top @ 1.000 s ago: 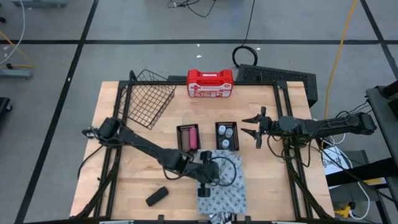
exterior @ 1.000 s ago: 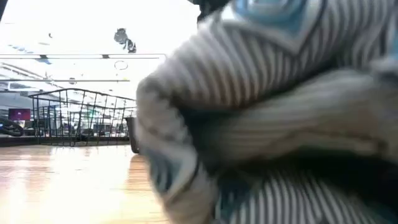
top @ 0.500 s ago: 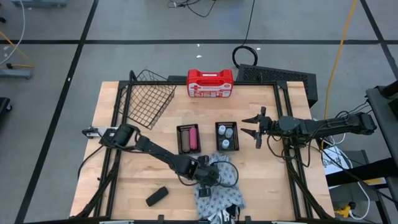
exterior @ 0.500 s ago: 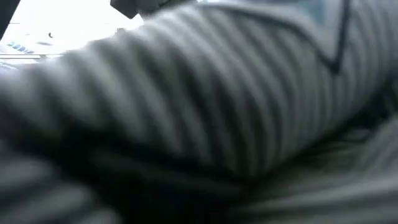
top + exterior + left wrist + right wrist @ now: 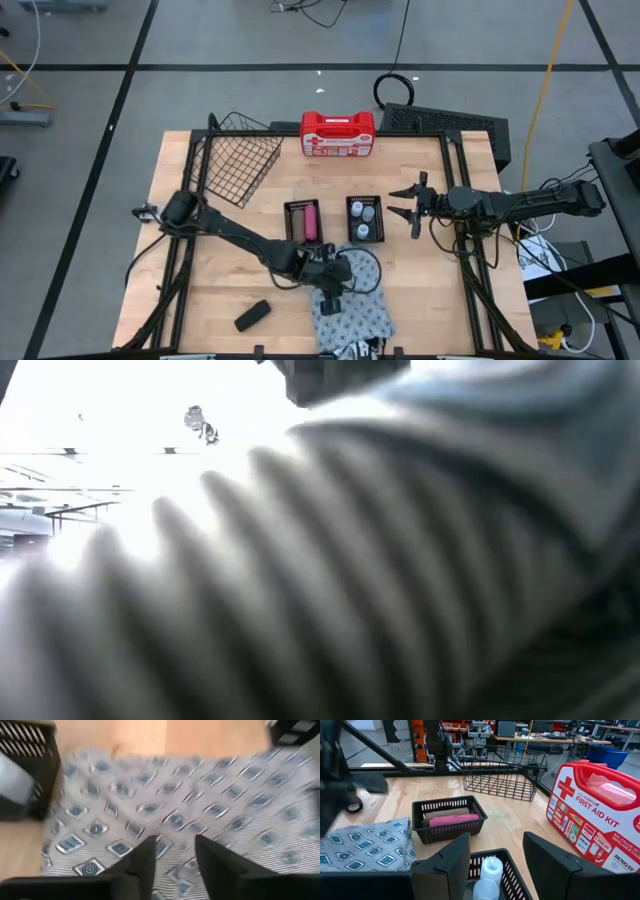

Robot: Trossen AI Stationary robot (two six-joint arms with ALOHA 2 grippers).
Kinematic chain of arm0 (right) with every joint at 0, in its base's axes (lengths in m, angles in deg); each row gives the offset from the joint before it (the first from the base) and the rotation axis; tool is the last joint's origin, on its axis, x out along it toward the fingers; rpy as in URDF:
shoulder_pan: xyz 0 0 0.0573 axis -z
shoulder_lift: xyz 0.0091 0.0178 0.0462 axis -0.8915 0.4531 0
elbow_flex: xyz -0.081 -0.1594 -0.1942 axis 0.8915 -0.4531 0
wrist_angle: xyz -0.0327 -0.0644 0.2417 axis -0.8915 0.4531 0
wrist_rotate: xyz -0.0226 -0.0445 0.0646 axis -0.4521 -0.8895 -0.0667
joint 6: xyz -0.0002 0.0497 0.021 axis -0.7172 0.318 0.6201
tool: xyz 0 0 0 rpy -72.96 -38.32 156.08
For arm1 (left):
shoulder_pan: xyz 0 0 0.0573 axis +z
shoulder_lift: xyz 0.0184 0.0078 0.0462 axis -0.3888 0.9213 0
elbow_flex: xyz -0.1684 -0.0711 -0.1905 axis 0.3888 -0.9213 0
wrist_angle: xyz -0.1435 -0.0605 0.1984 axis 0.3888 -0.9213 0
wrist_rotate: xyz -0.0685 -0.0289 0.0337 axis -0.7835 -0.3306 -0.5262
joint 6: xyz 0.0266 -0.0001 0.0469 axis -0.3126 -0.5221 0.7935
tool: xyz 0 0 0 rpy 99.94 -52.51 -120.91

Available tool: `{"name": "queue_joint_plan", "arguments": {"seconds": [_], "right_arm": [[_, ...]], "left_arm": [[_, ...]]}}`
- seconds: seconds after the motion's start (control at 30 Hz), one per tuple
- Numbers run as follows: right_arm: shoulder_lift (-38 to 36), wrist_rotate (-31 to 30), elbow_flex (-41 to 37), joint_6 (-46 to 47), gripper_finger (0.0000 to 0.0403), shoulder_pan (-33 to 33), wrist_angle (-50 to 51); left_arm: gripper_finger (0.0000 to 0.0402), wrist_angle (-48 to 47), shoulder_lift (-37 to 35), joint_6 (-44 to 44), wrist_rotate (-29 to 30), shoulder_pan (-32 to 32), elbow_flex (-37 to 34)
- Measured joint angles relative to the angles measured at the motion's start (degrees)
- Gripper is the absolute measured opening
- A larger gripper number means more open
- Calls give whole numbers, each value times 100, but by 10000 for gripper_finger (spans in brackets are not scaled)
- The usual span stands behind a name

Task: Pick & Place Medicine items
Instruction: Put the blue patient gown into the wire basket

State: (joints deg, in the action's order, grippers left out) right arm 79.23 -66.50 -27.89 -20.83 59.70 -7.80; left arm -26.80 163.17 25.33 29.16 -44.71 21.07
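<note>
Wooden table (image 5: 200, 300), left fingers (image 5: 145, 865) parted over patterned cloth (image 5: 200, 810)

Two mesh trays (image 5: 303, 222), three white bottles (image 5: 365, 222), one pink block (image 5: 311, 222), one black block (image 5: 252, 315)

The patterned cloth (image 5: 350, 315) covers the table's (image 5: 200, 300) near centre edge, with the left tool (image 5: 333, 283) over it. Two mesh trays (image 5: 365, 219) stand side by side mid-table. Bare wood lies open between the trays and the wire basket (image 5: 235, 160).
</note>
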Motion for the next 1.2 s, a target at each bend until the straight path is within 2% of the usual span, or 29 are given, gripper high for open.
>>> {"name": "queue_joint_plan", "arguments": {"seconds": [0.17,0.3,0.53,0.77,0.97,1.2], "right_arm": [[0,-1,0,2,171,0,2],[0,-1,0,2,171,-2,1],[0,-1,0,2,171,-1,2],[1,-1,-8,246,171,0,25],[0,-15,-134,278,171,-1,-29],[-2,-18,-149,276,171,-2,-307]], "left_arm": [[223,101,-235,147,-3,-208,2],[252,-24,-69,492,93,-410,2],[255,-100,374,563,97,-387,0],[255,111,872,996,43,-227,2],[255,243,1125,908,-187,-205,24],[255,226,1490,497,-734,-195,44]]}}
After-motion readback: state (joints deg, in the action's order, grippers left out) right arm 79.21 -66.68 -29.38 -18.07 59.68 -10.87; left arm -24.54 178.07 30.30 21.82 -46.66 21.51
